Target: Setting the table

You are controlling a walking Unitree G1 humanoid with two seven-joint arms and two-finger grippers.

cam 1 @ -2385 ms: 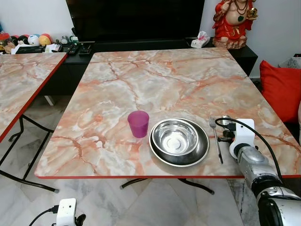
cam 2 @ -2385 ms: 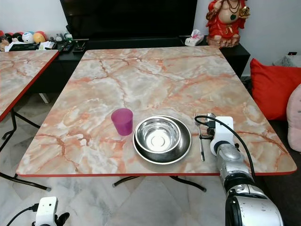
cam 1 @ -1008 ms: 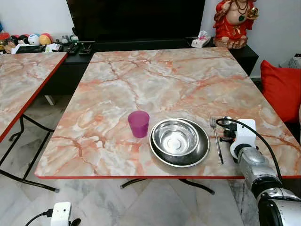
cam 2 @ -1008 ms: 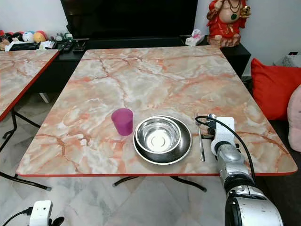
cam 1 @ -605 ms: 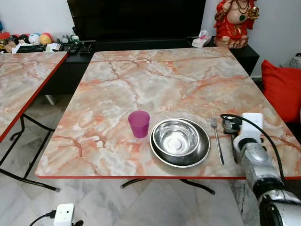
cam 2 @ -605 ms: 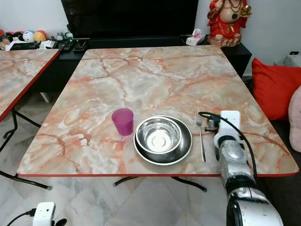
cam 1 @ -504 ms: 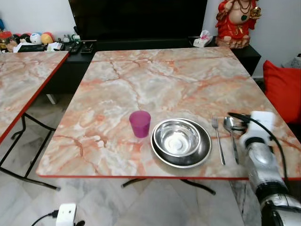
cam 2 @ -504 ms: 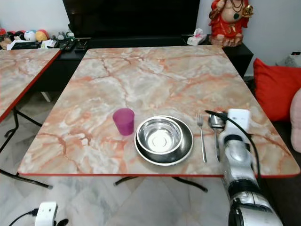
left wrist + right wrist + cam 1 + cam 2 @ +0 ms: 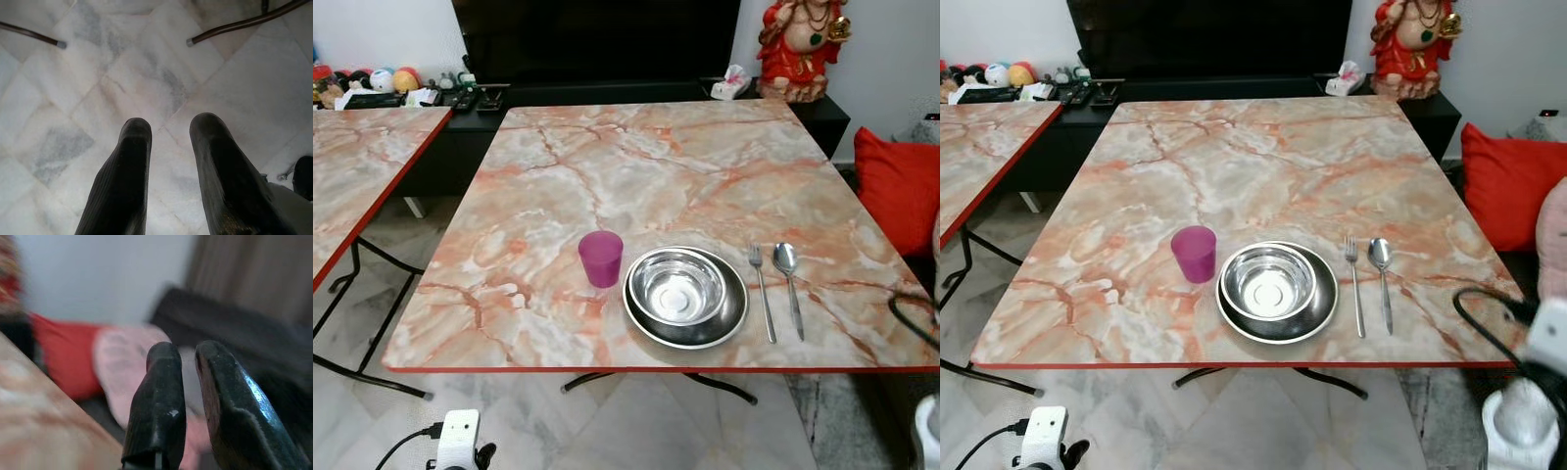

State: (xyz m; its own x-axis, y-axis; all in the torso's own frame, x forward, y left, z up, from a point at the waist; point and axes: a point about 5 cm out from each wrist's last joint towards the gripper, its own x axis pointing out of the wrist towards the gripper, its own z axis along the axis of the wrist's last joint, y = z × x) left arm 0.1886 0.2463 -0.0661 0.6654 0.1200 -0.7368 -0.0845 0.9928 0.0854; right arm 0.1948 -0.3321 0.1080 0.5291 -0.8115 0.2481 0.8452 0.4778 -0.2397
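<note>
We judge the setting nearly complete: purple plastic cup (image 9: 601, 258), steel bowl (image 9: 679, 286) on its steel plate (image 9: 734, 311), silver fork (image 9: 762, 292) and silver spoon (image 9: 789, 276) lie together on the marbled table (image 9: 636, 166). Both our grippers are well apart from them: the left gripper (image 9: 168, 128) spread over floor tiles, the right gripper (image 9: 188, 352) slightly parted, empty, its surroundings blurred. Next we would check for missing pieces.
</note>
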